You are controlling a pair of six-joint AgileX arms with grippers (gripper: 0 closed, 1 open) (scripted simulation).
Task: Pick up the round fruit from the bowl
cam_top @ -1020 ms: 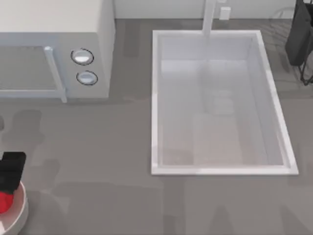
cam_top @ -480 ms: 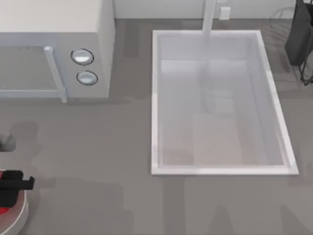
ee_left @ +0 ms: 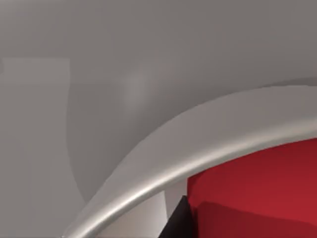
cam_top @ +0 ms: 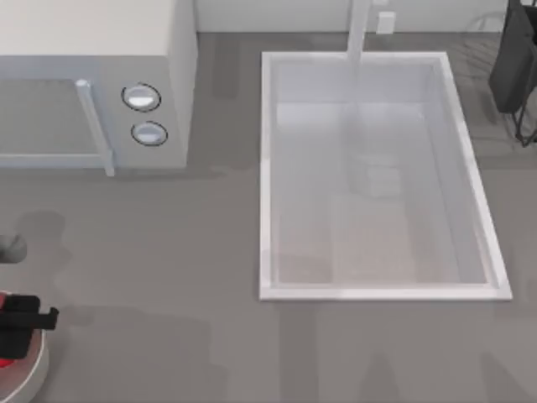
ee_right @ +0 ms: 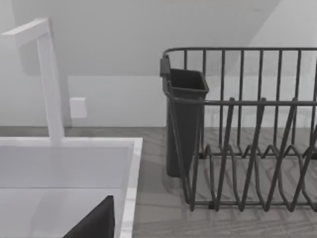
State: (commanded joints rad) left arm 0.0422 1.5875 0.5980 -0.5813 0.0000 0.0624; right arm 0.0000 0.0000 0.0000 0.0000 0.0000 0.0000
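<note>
The white bowl (cam_top: 35,369) sits at the table's front left corner, cut off by the top view's edge. The round fruit (cam_top: 4,363) lies in it as a red sliver, mostly covered by my left gripper (cam_top: 15,334), whose black body hangs low over the bowl. In the left wrist view the red fruit (ee_left: 257,191) is very close, just inside the bowl's thick pale rim (ee_left: 208,144), with a dark part of the gripper beside it. A dark tip of my right gripper (ee_right: 94,225) pokes in over the sink's corner in the right wrist view.
A white microwave (cam_top: 92,84) with two knobs stands at the back left. The big white sink basin (cam_top: 373,176) with its faucet (cam_top: 359,29) fills the middle right. A dark dish rack (ee_right: 247,139) with a cutlery holder (cam_top: 512,59) stands at the back right.
My left gripper moved toward the table's front, down over the bowl, and now hides more of the red fruit. In the last half second it barely shifted.
</note>
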